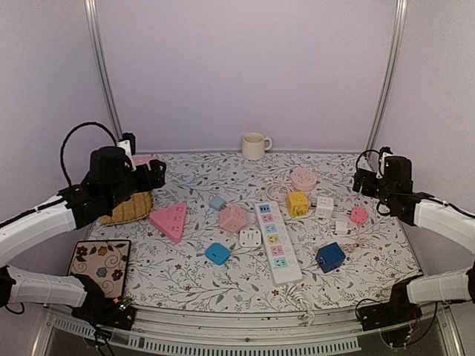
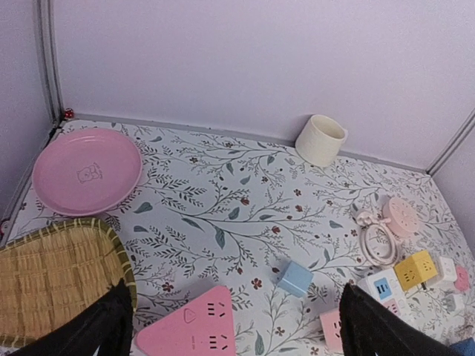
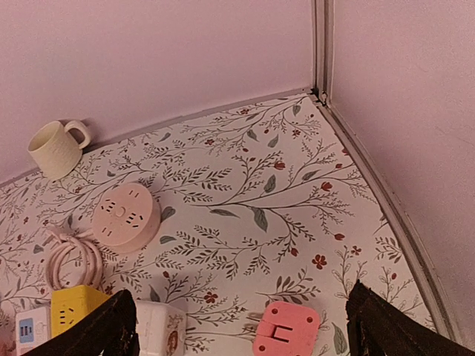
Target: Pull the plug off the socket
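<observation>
Found with both tools spread wide and gripping nothing: the left gripper high at the left side near the woven basket, the right gripper high over the right side of the table. Taking the white plug block touching the yellow cube socket, right of centre and near the right gripper, as the likely pair; cannot tell from here how deep in, or even for certain seated. Risking a lift of the whole cube along with the plug, given so light a socket with no anchoring; better to hold the cube with one tool and draw the block straight out with the other. Risking also a slipped pinch on smooth rounded plastic, or a skewed pull bending the pins. Could easily close on the wrong piece in such a crowd: pink plug just beside on the right, round pink socket with its coiled pink cord behind, long power strip just to the left, dark blue cube nearer the bases. Further off, well apart from the job: cream mug at the back wall, pink plate at far left, pink triangle socket, pink cube, small light blue cube
</observation>
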`<move>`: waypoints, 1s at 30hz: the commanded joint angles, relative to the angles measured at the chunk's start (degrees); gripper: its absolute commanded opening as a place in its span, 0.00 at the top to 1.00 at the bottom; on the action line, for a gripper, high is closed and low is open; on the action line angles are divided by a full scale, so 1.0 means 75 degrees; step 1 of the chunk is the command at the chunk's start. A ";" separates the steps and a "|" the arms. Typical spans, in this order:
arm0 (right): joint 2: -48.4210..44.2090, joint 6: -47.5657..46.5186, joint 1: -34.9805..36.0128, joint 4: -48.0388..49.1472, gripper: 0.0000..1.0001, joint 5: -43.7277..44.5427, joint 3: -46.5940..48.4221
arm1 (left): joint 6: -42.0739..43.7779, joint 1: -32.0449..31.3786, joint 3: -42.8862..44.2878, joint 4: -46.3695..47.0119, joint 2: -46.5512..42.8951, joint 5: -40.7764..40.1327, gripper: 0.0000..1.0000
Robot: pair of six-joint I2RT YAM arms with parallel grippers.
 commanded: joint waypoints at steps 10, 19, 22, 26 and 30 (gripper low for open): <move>0.1524 -0.1419 -0.1189 0.7067 0.01 0.0824 -0.2691 | 0.2172 0.0961 -0.2123 0.2918 -0.0435 -0.0378 0.03; 0.2951 -0.2110 -0.1220 1.1088 0.02 -0.0687 -0.3958 | 0.2903 0.1776 -0.2880 0.4169 0.0019 -0.0439 0.03; 0.2835 -0.2371 -0.1223 1.0821 0.01 -0.0942 -0.3967 | 0.2848 0.2139 -0.3111 0.4857 0.0294 -0.0313 0.03; 0.2902 -0.2461 -0.1221 1.0447 0.01 -0.0970 -0.3722 | 0.3133 0.2549 -0.3186 0.5513 0.0765 -0.0325 0.03; 0.2904 -0.2373 -0.1269 1.0157 0.01 -0.0951 -0.3560 | 0.3438 0.2903 -0.3651 0.6707 0.1177 -0.0482 0.03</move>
